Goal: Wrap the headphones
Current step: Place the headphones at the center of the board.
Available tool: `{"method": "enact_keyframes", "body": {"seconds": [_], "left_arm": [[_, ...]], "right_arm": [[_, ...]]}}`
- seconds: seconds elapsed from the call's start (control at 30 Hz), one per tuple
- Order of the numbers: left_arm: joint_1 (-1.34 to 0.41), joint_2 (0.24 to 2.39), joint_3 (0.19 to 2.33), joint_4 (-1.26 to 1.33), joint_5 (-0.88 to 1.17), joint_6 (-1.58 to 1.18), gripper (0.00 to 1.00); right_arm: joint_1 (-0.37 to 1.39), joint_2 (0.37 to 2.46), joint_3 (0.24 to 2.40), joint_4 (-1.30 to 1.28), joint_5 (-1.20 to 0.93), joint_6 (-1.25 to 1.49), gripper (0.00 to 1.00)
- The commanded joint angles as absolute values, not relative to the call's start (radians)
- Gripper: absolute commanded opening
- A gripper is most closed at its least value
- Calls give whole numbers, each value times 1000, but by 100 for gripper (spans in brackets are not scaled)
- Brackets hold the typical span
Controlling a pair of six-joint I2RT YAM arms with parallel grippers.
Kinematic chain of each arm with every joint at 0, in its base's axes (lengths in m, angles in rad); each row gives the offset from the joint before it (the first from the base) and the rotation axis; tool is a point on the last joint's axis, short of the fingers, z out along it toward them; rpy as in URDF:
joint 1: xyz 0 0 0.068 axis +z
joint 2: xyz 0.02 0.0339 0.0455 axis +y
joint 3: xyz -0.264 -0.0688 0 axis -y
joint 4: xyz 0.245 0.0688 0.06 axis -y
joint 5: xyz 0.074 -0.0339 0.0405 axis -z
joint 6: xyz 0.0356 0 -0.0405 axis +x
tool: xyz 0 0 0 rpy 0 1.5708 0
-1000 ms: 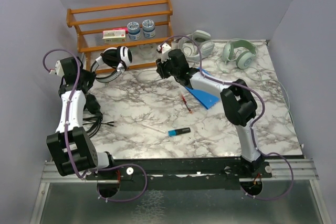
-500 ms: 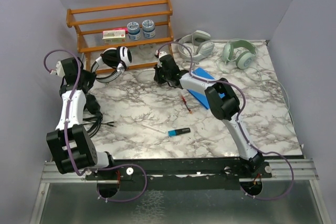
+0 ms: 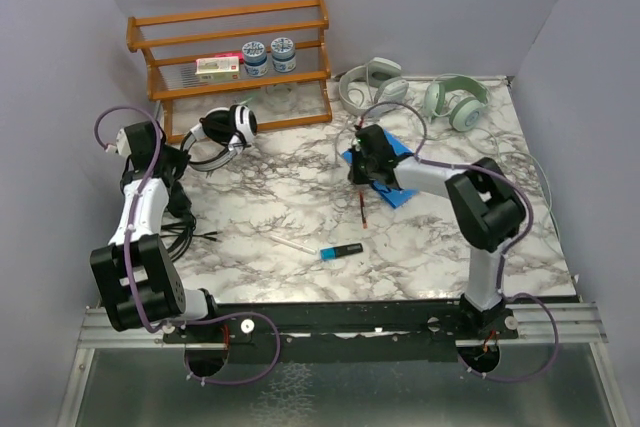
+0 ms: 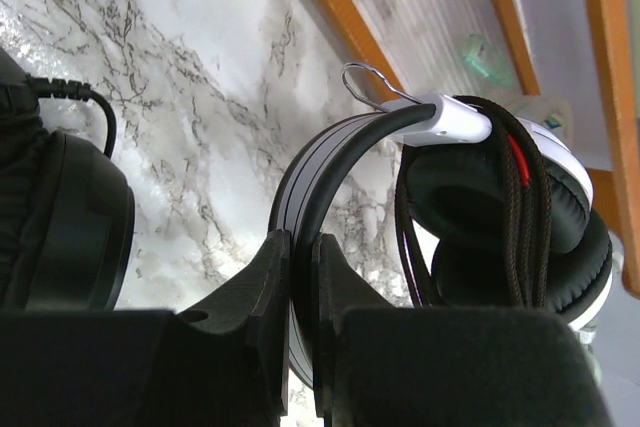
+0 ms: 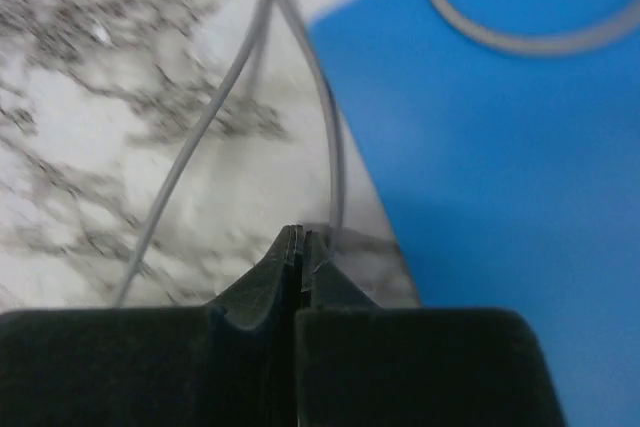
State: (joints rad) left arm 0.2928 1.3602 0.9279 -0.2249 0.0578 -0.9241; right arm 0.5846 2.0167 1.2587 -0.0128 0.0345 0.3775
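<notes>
My left tool (image 4: 303, 247) is clamped on the black headband (image 4: 315, 167) of the white-and-black headphones (image 3: 232, 125), holding them just in front of the wooden rack (image 3: 228, 42) at the left rear of the worktop (image 3: 270, 202). My right tool (image 5: 298, 237) is closed at the edge of a blue sheet (image 5: 500, 147). A thin grey cable (image 5: 327, 117) runs to its tips, but I cannot tell whether it is pinched.

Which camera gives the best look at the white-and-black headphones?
Left wrist: the white-and-black headphones fill the frame, headband pinched in the left gripper, cord across the earcups. Top external shows them small beside the rack. Right wrist shows none of them.
</notes>
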Motion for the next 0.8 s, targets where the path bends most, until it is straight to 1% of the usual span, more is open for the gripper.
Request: {"method": "enact_keyframes", "body": {"seconds": [0.0, 0.13, 0.33, 0.4, 0.5, 0.6, 0.63, 0.67, 0.73, 0.77], "left_arm": [[255, 1366, 916, -110, 102, -925, 0], [200, 1387, 901, -100, 44, -917, 0], [165, 1381, 836, -72, 8, -925, 0], [151, 1369, 791, -27, 7, -920, 0], [143, 1364, 734, 41, 7, -914, 0], [143, 1367, 723, 31, -48, -887, 0], [143, 1365, 723, 21, -74, -882, 4], [143, 1361, 722, 12, -103, -877, 11], [144, 1343, 716, 2, -156, -882, 34], [144, 1331, 716, 2, -171, -883, 43]], "right_arm": [[527, 1850, 1088, -98, 101, 371, 0], [505, 1698, 1003, -118, 123, 330, 1], [505, 1435, 942, -117, 53, 301, 1], [505, 1375, 931, -116, 12, 313, 5], [505, 1309, 916, -106, -93, 312, 16], [505, 1257, 913, -120, -128, 316, 24], [505, 1240, 911, -127, -127, 316, 26], [505, 1221, 908, -132, -119, 319, 28], [505, 1187, 897, -144, -90, 317, 30], [505, 1171, 893, -153, -76, 312, 30]]}}
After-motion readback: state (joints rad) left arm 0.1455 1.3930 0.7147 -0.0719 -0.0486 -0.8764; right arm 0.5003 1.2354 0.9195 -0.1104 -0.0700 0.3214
